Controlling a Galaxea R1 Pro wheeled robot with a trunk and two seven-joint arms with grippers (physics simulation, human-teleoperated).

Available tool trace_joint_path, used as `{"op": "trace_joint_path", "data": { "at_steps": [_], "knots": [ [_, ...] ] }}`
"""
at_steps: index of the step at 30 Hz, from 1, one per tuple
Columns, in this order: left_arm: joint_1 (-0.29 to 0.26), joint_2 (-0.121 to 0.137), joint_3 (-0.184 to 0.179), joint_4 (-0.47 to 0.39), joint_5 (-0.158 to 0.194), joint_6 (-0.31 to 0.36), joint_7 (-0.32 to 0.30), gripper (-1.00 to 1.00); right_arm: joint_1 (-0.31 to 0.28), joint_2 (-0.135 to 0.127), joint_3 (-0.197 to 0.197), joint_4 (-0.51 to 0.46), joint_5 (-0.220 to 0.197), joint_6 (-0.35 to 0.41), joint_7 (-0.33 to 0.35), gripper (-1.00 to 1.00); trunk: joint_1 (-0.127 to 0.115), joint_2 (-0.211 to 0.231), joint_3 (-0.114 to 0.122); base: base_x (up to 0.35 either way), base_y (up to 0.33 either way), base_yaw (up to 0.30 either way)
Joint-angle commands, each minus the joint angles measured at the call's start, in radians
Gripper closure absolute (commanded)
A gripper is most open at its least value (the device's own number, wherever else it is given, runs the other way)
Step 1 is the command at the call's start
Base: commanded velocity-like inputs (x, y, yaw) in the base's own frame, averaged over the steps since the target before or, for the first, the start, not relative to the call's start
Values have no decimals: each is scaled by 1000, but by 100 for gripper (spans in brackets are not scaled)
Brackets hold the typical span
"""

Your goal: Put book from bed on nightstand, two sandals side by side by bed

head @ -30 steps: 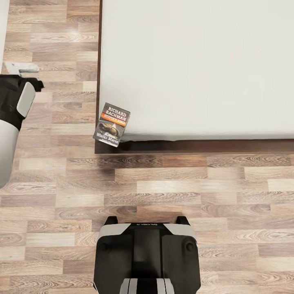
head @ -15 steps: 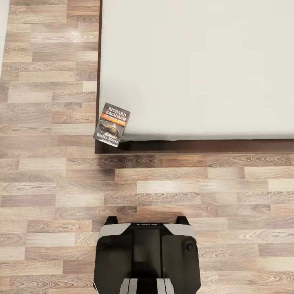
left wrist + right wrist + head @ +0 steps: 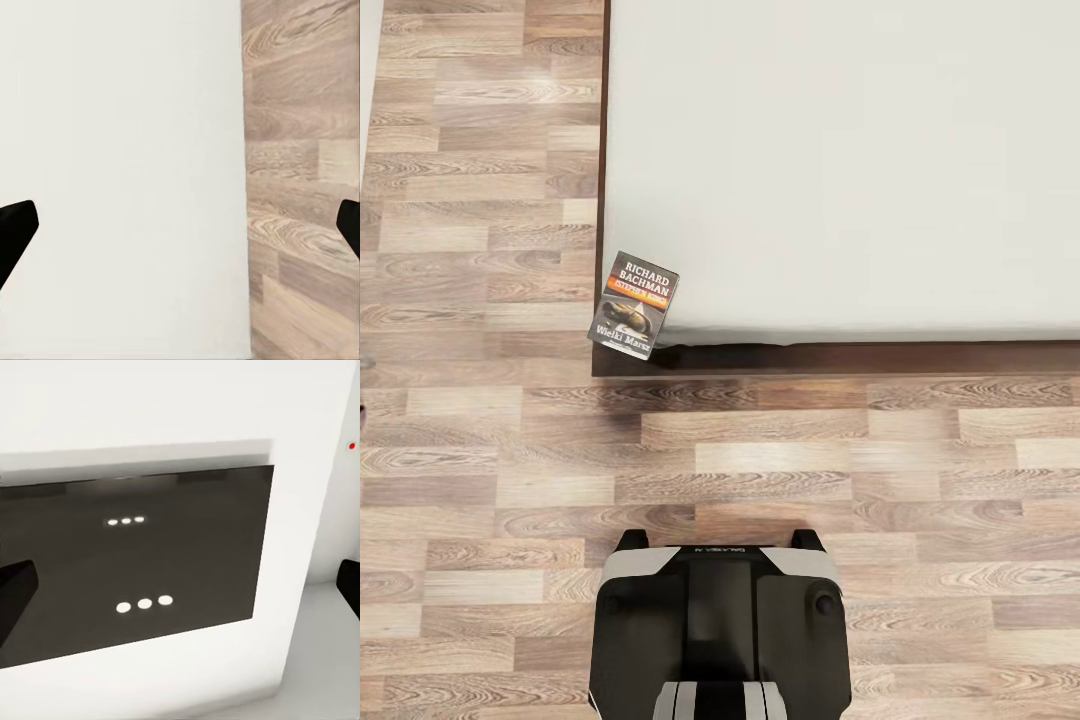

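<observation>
The book [image 3: 634, 304] lies face up on the near left corner of the bed [image 3: 840, 170], slightly tilted and overhanging the dark frame [image 3: 810, 358]. In the left wrist view my left gripper [image 3: 180, 232] is open, its black fingertips [image 3: 15, 234] far apart, over a white surface that meets the plank floor [image 3: 300, 187]. My right gripper [image 3: 180, 589] is open too, facing a dark glossy panel [image 3: 135, 562] set in a white wall. Nothing is between the fingers of either gripper. The sandals and the nightstand are out of view.
My black and grey base [image 3: 720, 620] stands on the wood plank floor [image 3: 480, 470] a little in front of the bed's foot edge. Open floor runs along the bed's left side. A small red dot [image 3: 351, 446] marks the white wall beside the panel.
My left arm, seen at the left edge of the head view one second ago, has moved out of that view. The book and bed have not moved.
</observation>
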Motion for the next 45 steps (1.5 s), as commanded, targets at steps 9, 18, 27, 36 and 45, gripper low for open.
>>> {"op": "trace_joint_path", "data": {
  "at_steps": [9, 18, 27, 36, 45],
  "knots": [
    [181, 4, -5, 19, -15, -93, 0, -100, -2, 0, 2, -14, -2, 5, -2, -100, 0, -1, 0, 0, 0, 0],
    [234, 3, -7, 20, -15, -69, -8, -100, -2, -1, 2, -19, -1, 2, -1, -100, 0, -1, 0, 0, 0, 0],
    [246, 3, -8, 20, -15, -57, -30, -100, -3, 0, 2, -31, -1, 2, 0, -100, 0, -1, 0, 0, 0, 0],
    [248, 0, -8, 21, -15, -57, -33, -100, -3, -1, 2, -33, -1, 2, 0, -100, 0, -1, 0, 0, 0, 0],
    [250, -1, -9, 24, -16, -64, -34, -100, -3, -2, 2, -34, -1, 2, 0, -100, 0, -1, 0, 0, 0, 0]
  ]
}}
